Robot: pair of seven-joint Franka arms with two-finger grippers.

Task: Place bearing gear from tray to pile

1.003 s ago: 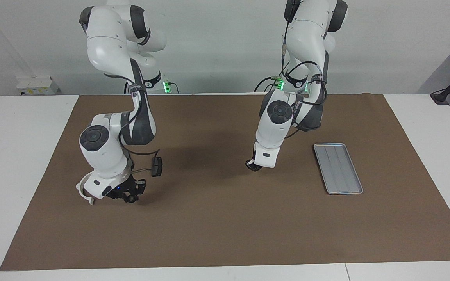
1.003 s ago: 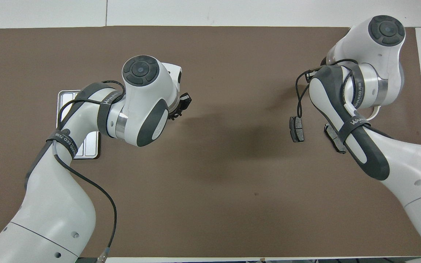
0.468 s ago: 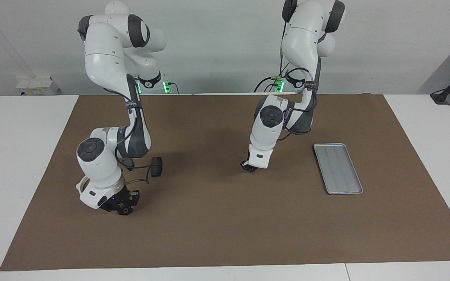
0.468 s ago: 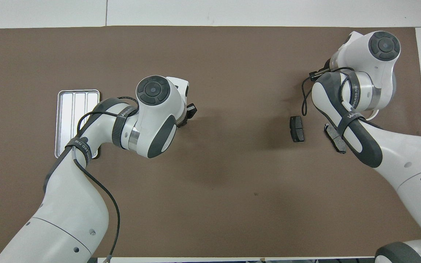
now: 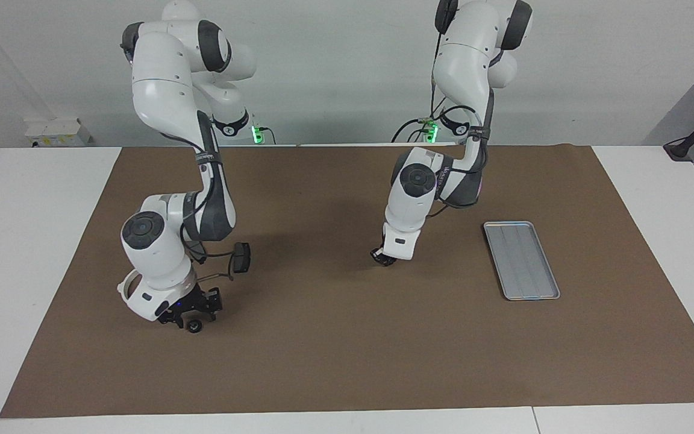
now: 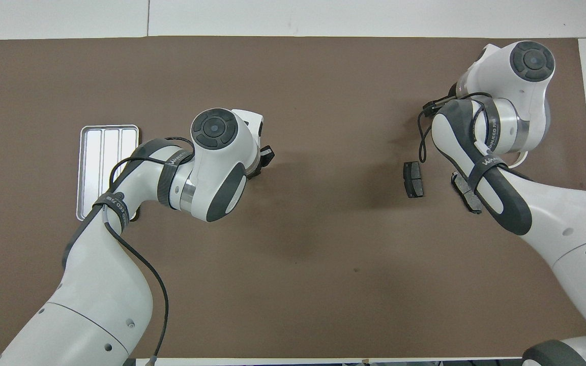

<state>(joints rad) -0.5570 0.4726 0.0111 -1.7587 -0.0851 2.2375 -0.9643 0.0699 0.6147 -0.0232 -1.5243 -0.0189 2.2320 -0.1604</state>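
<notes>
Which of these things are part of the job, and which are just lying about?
Job: small dark gear under the right pincer; tray; pile of white bracket, brake pad and second brake pad.
Lying about: brown mat; the left pincer waits over it.

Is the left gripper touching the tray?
Apart. The facing view shows the left gripper over bare brown mat, with a wide strip of mat between it and the tray.

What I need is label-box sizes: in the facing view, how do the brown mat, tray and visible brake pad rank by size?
1. brown mat, largest.
2. tray.
3. brake pad, smallest.
Tray and pad sit at similar depth.
</notes>
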